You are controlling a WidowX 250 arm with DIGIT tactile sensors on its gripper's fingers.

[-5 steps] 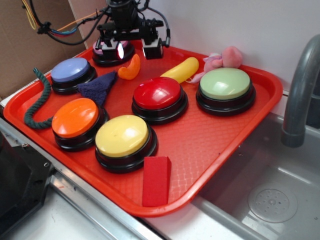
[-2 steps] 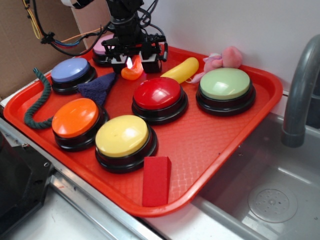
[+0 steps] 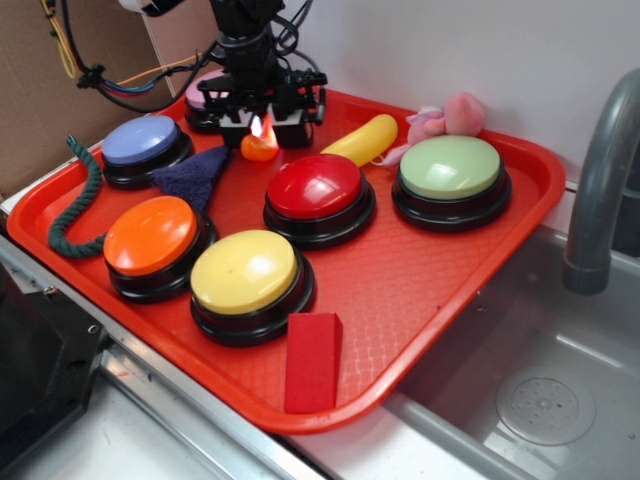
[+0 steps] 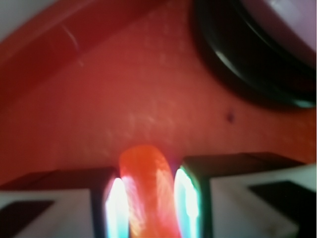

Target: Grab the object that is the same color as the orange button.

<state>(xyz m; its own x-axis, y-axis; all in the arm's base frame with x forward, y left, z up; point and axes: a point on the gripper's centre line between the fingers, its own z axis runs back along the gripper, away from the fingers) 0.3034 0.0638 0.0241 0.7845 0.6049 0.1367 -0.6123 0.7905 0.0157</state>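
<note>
The small glossy orange crescent piece [image 3: 259, 146] lies on the red tray [image 3: 420, 290] at the back, between the pink button and the red button. My gripper [image 3: 260, 118] stands right over it with a lit finger on each side. In the wrist view the orange piece [image 4: 148, 193] fills the gap between the two glowing pads [image 4: 117, 208], which press close against it. The large orange button [image 3: 152, 236] on its black base sits at the tray's front left, well away from the gripper.
Blue [image 3: 145, 141], red [image 3: 318, 188], yellow [image 3: 245, 272], green [image 3: 450, 168] and pink [image 3: 205, 98] buttons stand on the tray. A dark blue cloth [image 3: 196, 172], yellow banana toy [image 3: 362, 139], red block [image 3: 312, 360], pink plush [image 3: 448, 115] and green rope [image 3: 75, 200] lie about. A sink and faucet [image 3: 600, 180] are at right.
My gripper came down around the orange crescent. Its fingers have closed in on the piece, which has shifted slightly.
</note>
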